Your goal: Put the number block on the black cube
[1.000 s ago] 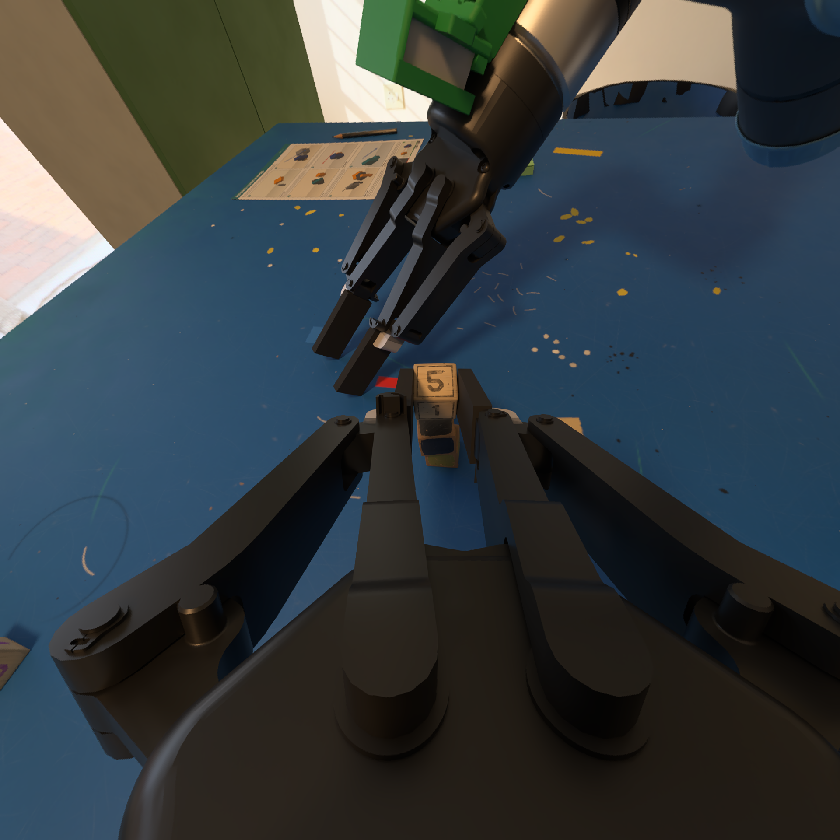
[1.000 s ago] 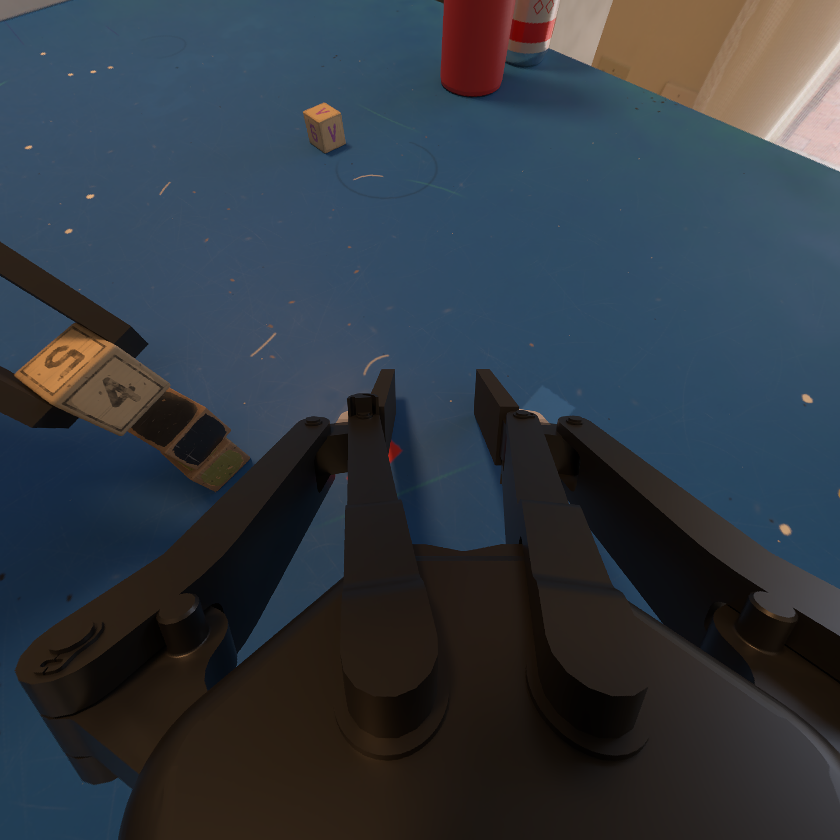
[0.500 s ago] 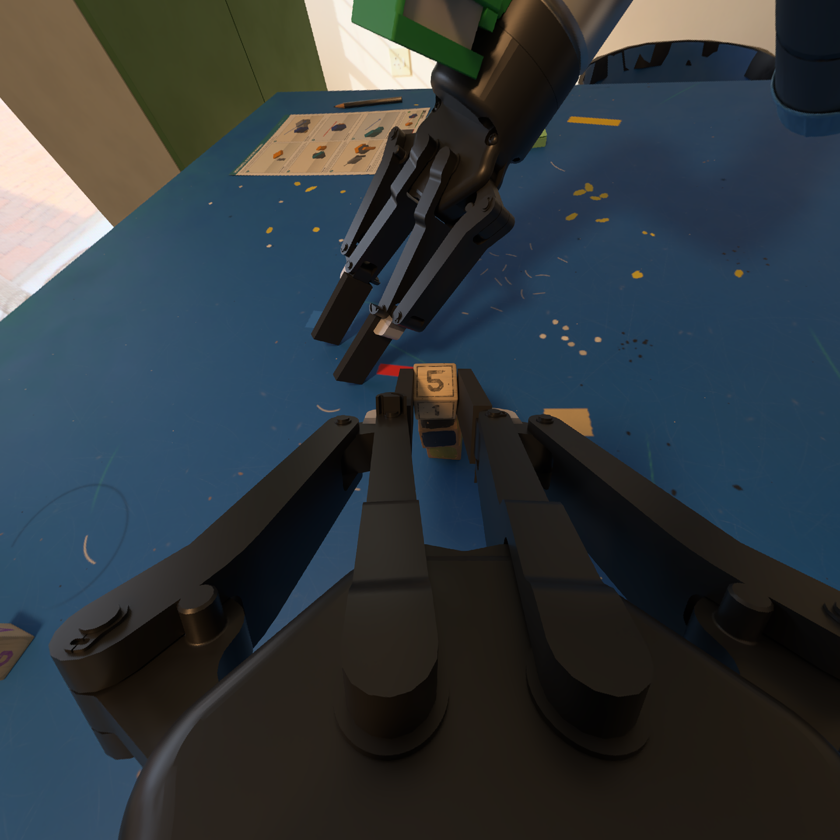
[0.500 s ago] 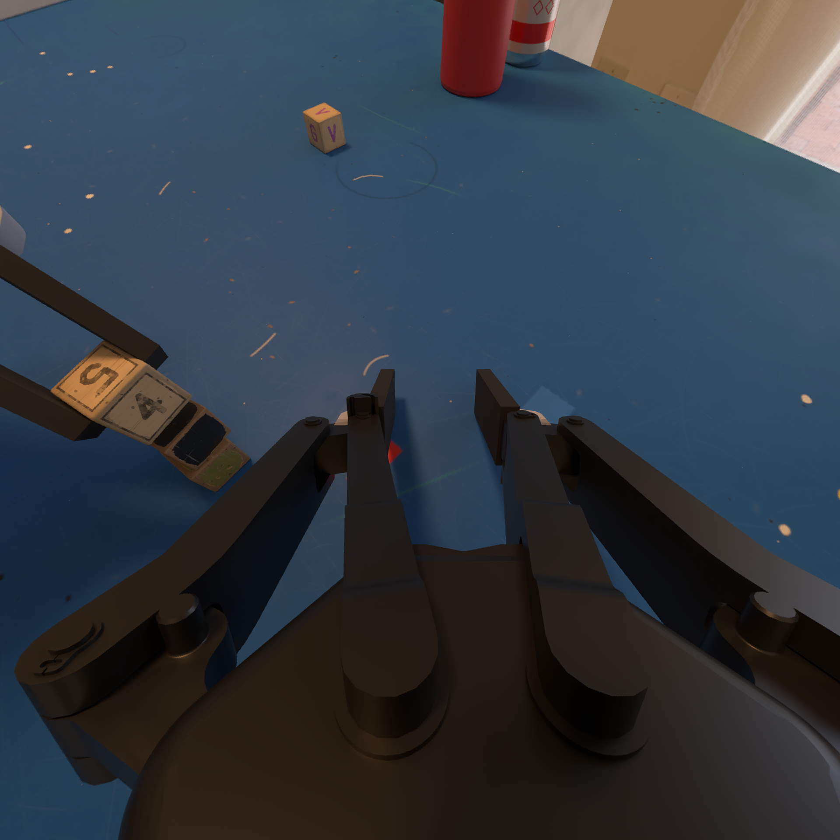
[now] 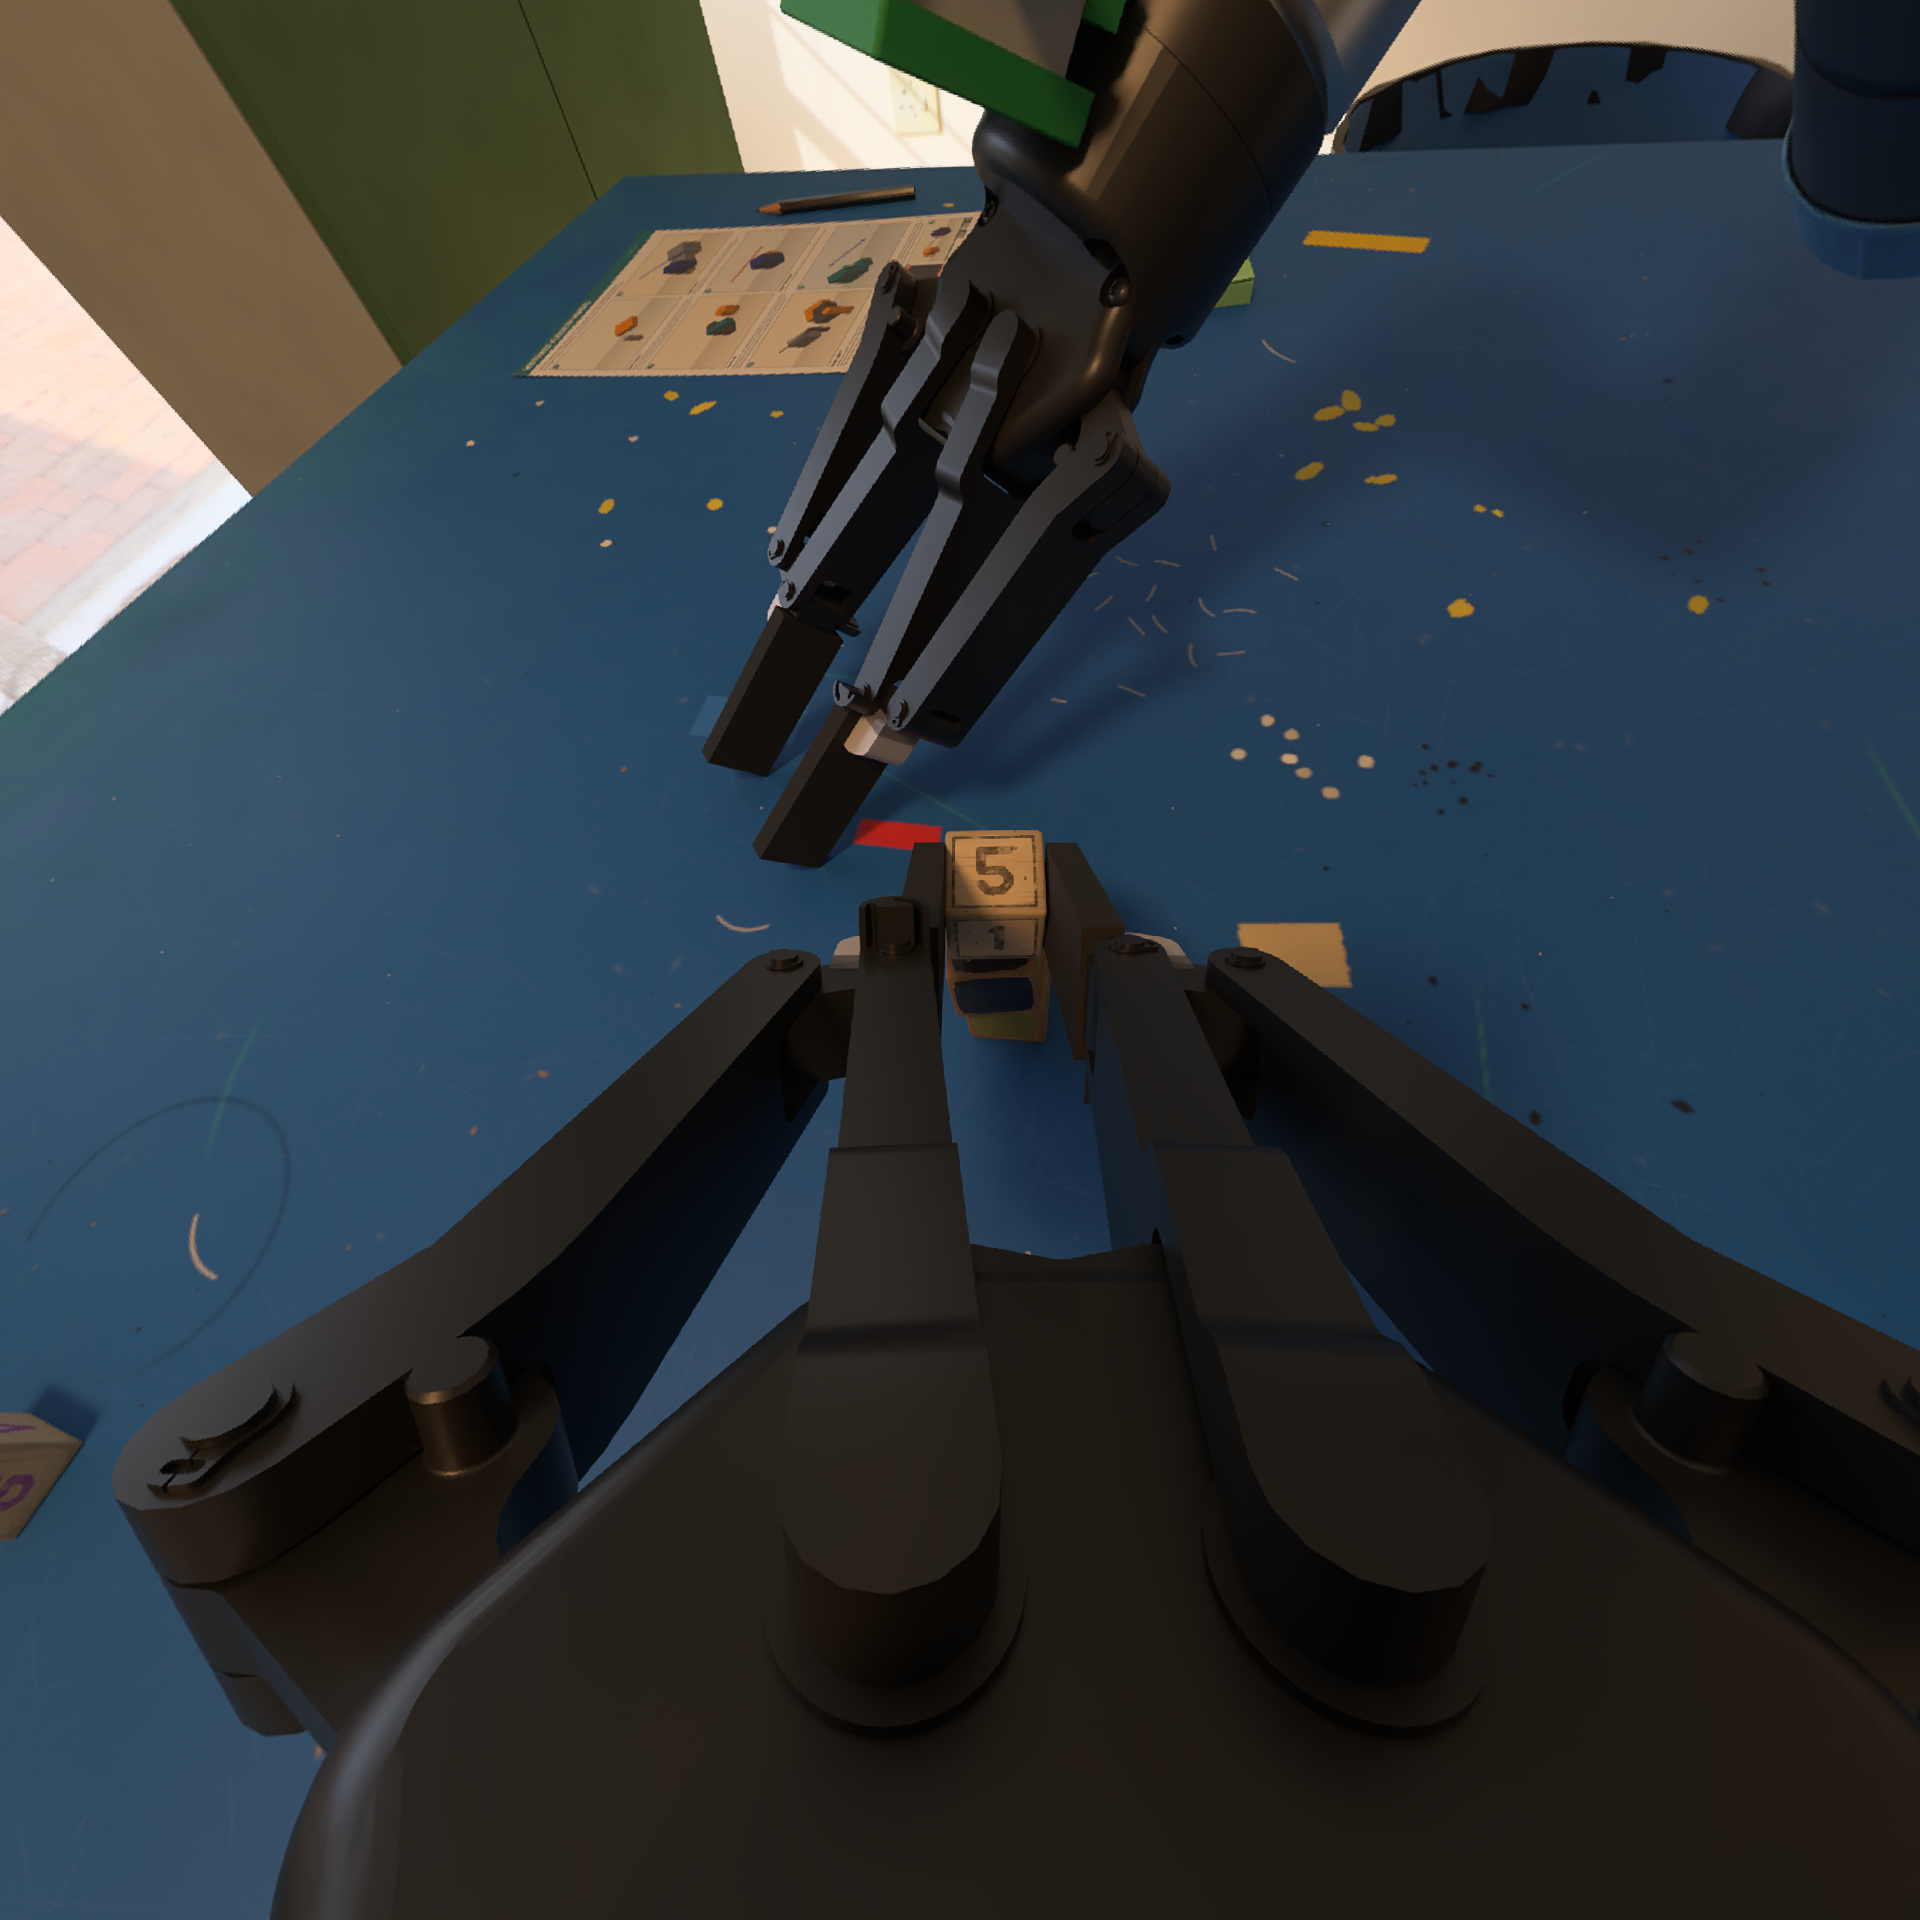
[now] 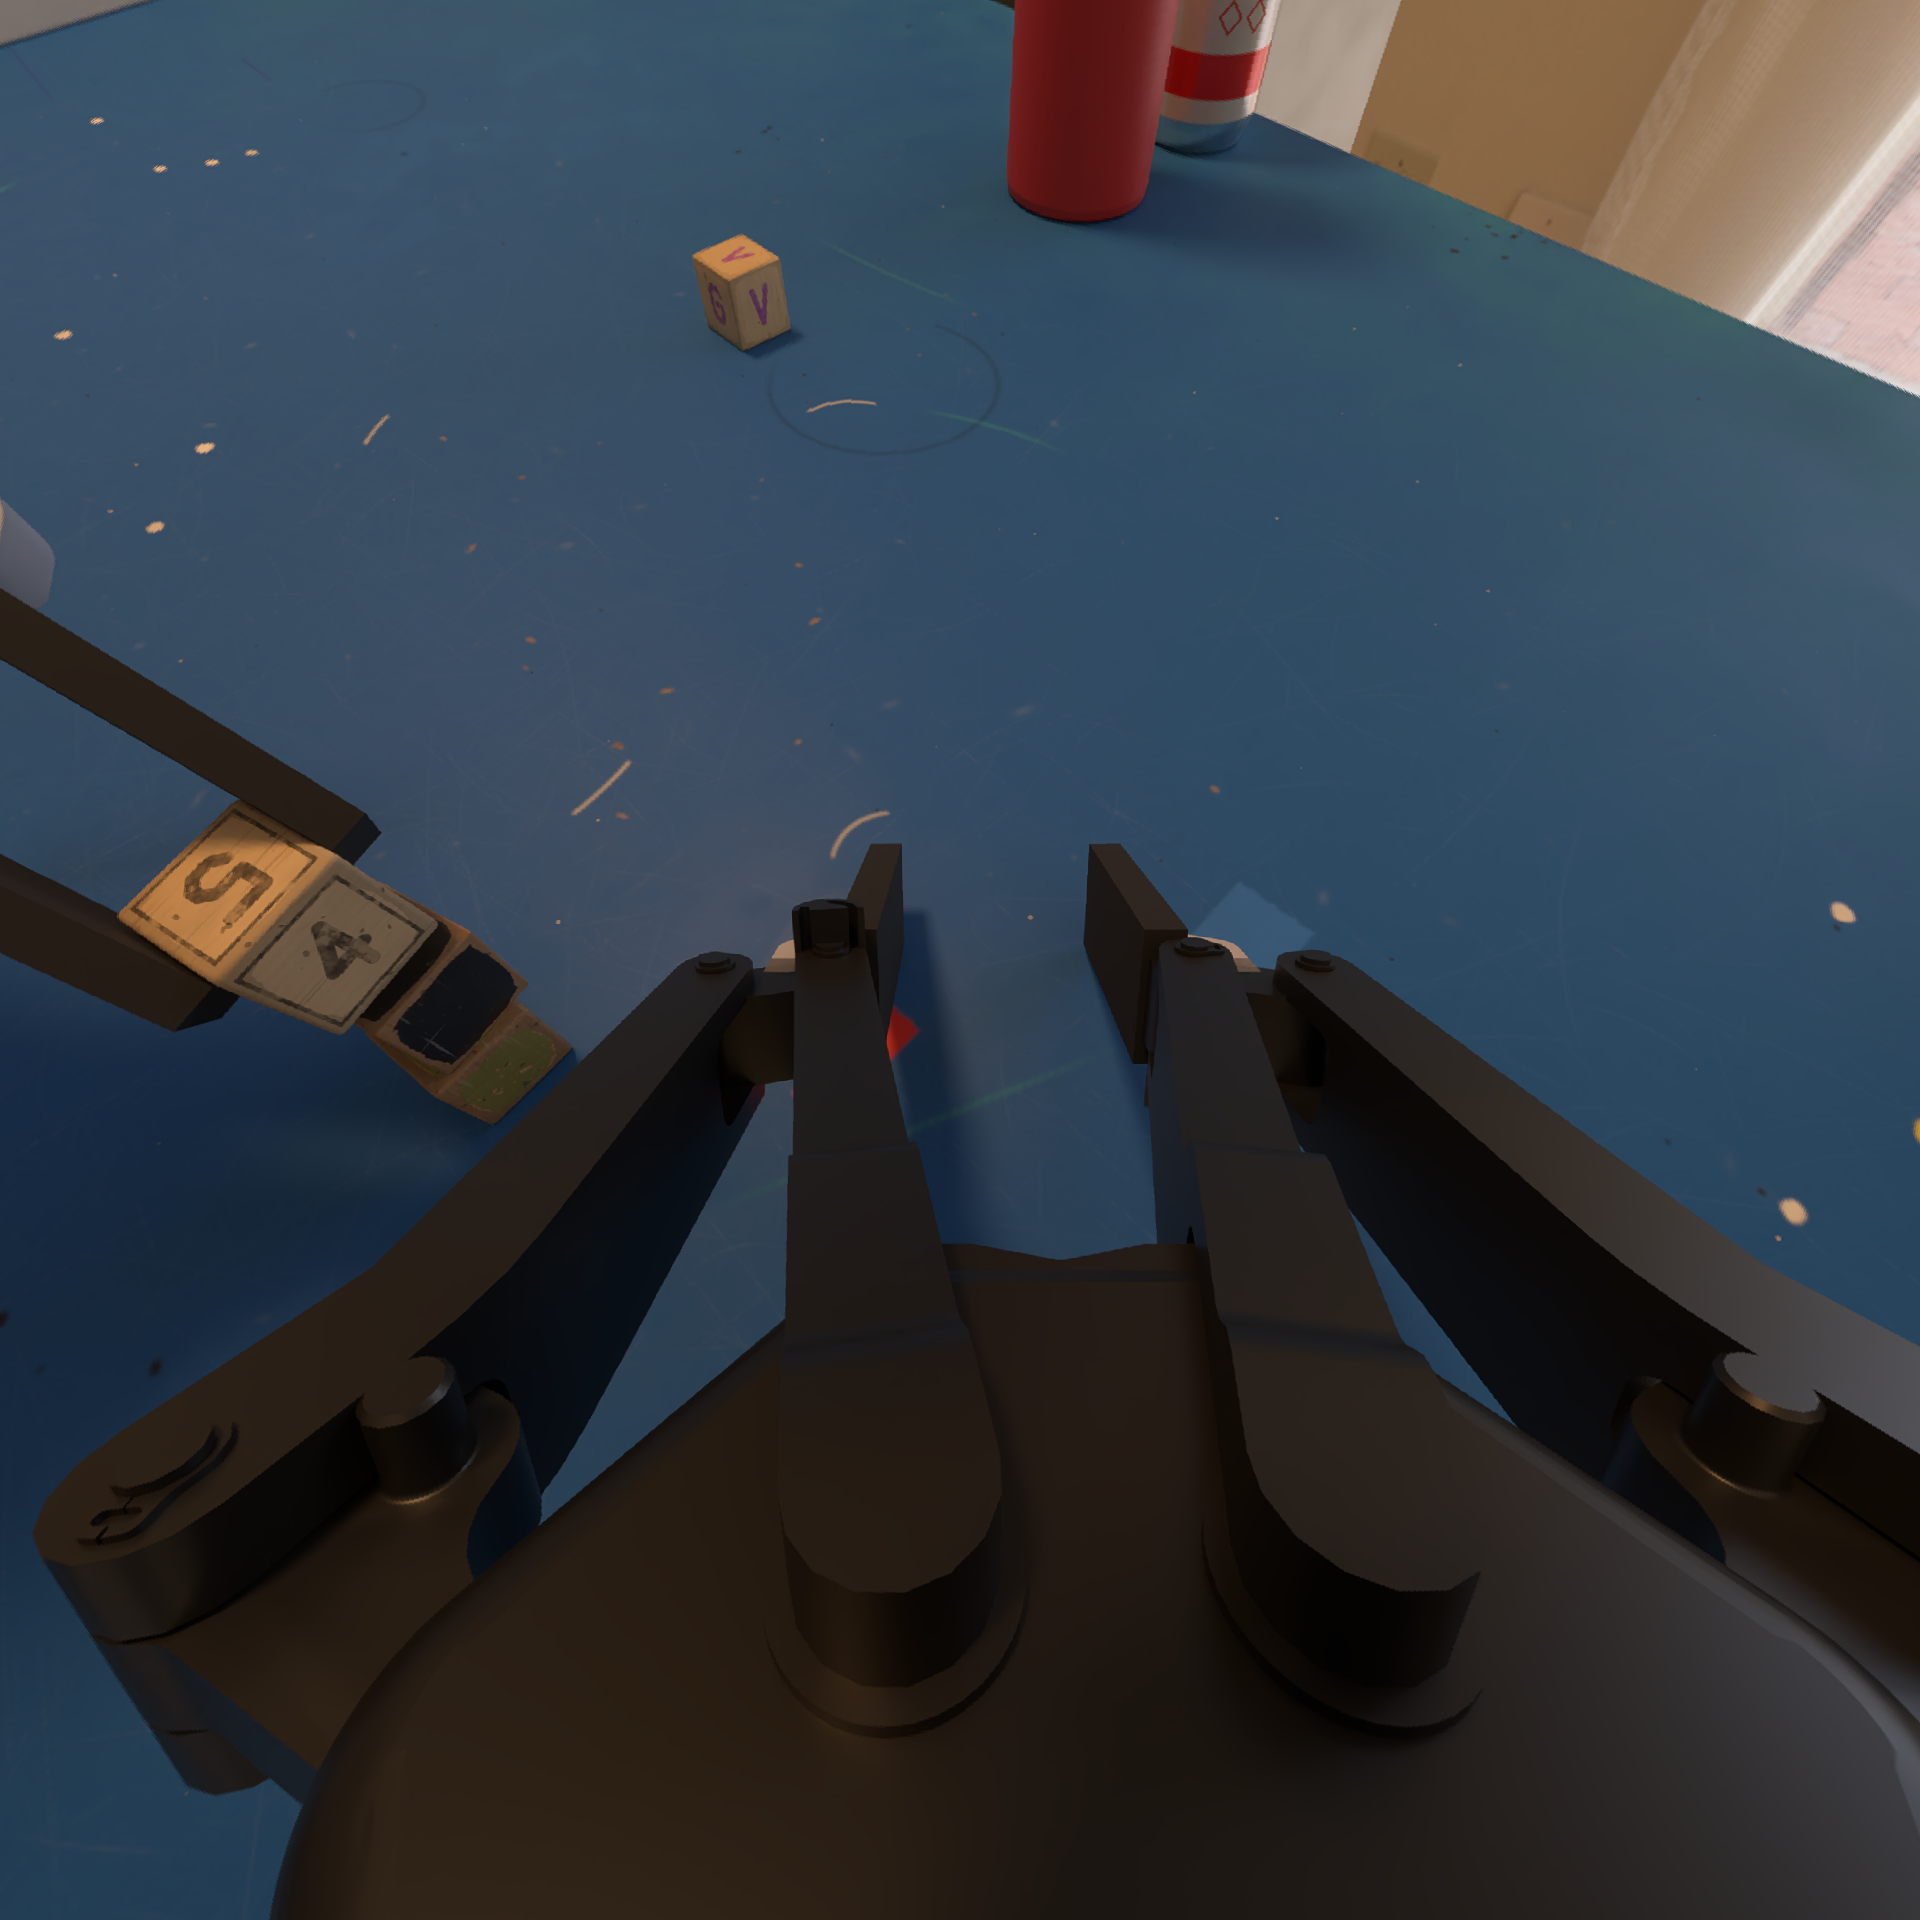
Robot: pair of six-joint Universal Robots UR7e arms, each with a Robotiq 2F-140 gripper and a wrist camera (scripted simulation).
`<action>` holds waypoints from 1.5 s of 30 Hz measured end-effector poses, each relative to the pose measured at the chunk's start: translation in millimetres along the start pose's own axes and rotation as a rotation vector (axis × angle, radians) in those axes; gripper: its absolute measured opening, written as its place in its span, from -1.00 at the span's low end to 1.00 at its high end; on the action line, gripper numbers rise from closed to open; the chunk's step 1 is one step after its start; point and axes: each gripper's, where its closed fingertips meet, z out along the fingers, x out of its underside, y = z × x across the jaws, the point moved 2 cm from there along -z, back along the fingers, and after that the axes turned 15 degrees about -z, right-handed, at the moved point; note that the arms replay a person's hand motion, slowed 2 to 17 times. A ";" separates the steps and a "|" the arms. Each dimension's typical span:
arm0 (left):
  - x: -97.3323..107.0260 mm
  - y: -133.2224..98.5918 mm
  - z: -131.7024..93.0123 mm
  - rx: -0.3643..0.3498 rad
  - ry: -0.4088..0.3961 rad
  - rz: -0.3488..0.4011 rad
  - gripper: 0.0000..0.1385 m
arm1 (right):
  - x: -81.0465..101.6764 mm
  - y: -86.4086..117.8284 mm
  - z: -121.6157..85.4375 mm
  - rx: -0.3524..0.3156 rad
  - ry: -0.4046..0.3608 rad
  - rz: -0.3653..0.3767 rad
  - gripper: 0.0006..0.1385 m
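Clamping the number block (image 5: pixel 994 871) between its two fingertips, the left gripper (image 5: pixel 995 914) is holding that pale wooden cube right above the black cube (image 5: pixel 992 995), with a dark pad pressing on each side face. The two cubes are stacking in one column in the left wrist view, and the black cube itself is sitting on a third, tan and greenish block (image 5: pixel 1006 1029) that is resting on the blue table (image 5: pixel 416 831). Whether the number block is already touching the black cube's top is hard to judge from this angle; the right wrist view is showing a strip of the black cube's top between the number block (image 6: pixel 275 914) and the cube's front face, so the block is probably still just above it.

Just beyond the stack, a small red patch (image 5: pixel 896 833) is lying flat on the table, and a tan patch (image 5: pixel 1294 951) is lying to the right of the gripper. Past the red patch, the right gripper (image 5: pixel 769 805) is pointing down at the table with its fingers spread apart and nothing between them; its own view is showing the same gap (image 6: pixel 992 883).

Farther off, a printed sheet (image 5: pixel 727 307) and a pencil (image 5: pixel 836 200) are lying near the table's far edge. From the right wrist view, a lettered wooden block (image 6: pixel 741 291) is standing alone, well apart from the stack, and a red cylinder (image 6: pixel 1081 104) with a red and white can (image 6: pixel 1210 73) just behind it is standing near the far edge.
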 end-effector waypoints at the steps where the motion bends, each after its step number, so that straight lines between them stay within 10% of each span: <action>1: 0.2 0.1 0.1 -0.002 0.002 0.000 -0.63 | 0.0 0.0 0.0 0.000 0.000 0.000 -0.32; 45: 8.6 6.0 7.9 -0.033 0.046 -0.021 -0.52 | -0.1 0.0 0.1 0.000 0.000 -0.001 -0.32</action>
